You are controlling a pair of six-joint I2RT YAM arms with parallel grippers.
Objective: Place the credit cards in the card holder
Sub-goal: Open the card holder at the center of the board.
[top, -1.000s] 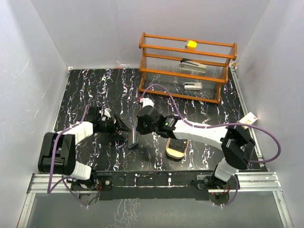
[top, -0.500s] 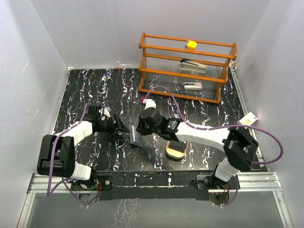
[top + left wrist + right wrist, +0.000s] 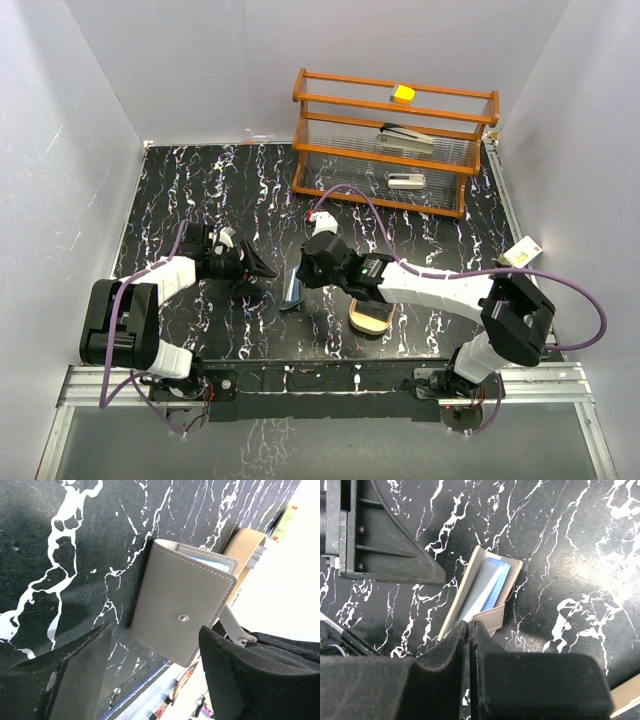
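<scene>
A black marble-patterned tabletop (image 3: 200,190) veined with white fills the scene. A wooden rack (image 3: 380,155) with clear ribbed panels stands at its far right corner, a small yellow block (image 3: 403,93) on its top rail. Two white and black robot arms reach in from the near edge and meet around the middle of the tabletop. A tan oval wooden tray (image 3: 370,318) lies toward the near edge, partly under the right arm. The card holder (image 3: 180,610), a small, roughly square wallet of matte grey leather-like material with stitched edges, lies just left of the tray, between the two grippers. The left gripper (image 3: 266,270) is spread wide. Its dark wedge-shaped fingers (image 3: 65,675) stand just short of the holder's near end, and no contact shows. The right gripper (image 3: 468,630) is pressed closed at the holder's opposite edge. It seems to pinch the grey closing strap (image 3: 231,625), though the contact itself is hidden. The holder gapes slightly, showing the credit cards (image 3: 487,587), thin pale blue plastic rectangles tucked between its covers. A tiny round metal snap button (image 3: 185,617) sits on the outer cover.
</scene>
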